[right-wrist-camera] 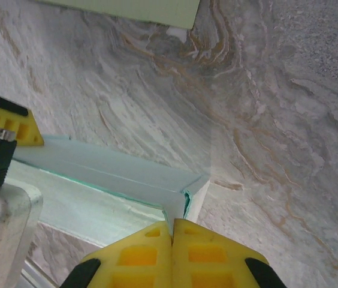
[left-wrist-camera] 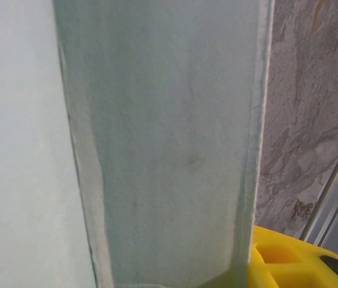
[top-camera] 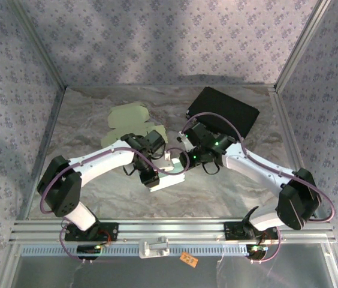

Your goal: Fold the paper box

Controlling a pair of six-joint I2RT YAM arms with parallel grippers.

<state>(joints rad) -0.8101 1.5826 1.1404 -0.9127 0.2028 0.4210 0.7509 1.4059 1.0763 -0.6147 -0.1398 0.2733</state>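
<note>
The right pincer is pinched closed on a corner of the box just ahead of its tips, so it should fold slowly, while the left pincer, whose grip I cannot tell, lies against the wall.

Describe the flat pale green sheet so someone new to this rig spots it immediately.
Start at the marble-patterned table and look toward its back edge, left of centre. The pale green sheet lies flat there, with a notched, irregular outline. The black panel to its right is a plain dark rectangle, and the white box nearer the front is partly folded up.
</note>
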